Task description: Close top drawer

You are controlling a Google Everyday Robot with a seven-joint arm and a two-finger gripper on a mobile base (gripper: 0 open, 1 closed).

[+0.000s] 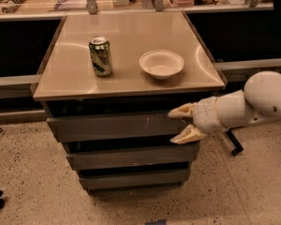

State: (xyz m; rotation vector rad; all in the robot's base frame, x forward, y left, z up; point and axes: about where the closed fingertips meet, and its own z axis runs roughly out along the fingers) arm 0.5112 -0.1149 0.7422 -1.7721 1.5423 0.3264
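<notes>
The top drawer point(112, 126) is the wide grey front just under the tabletop, with small pale scratches right of centre. It stands out a little toward me, with a dark gap above it. My gripper point(181, 124), on a white arm reaching in from the right, is at the drawer front's right end. Its upper finger point(181, 111) and lower finger point(186, 136) are spread open, one near the front's top edge and one near its bottom edge. It holds nothing.
A green can point(100, 56) and a white bowl point(161, 63) stand on the beige tabletop point(126, 29). Two narrower grey drawer fronts point(131, 157) sit below the top one. A chair caster point(235, 149) is on the speckled floor at left.
</notes>
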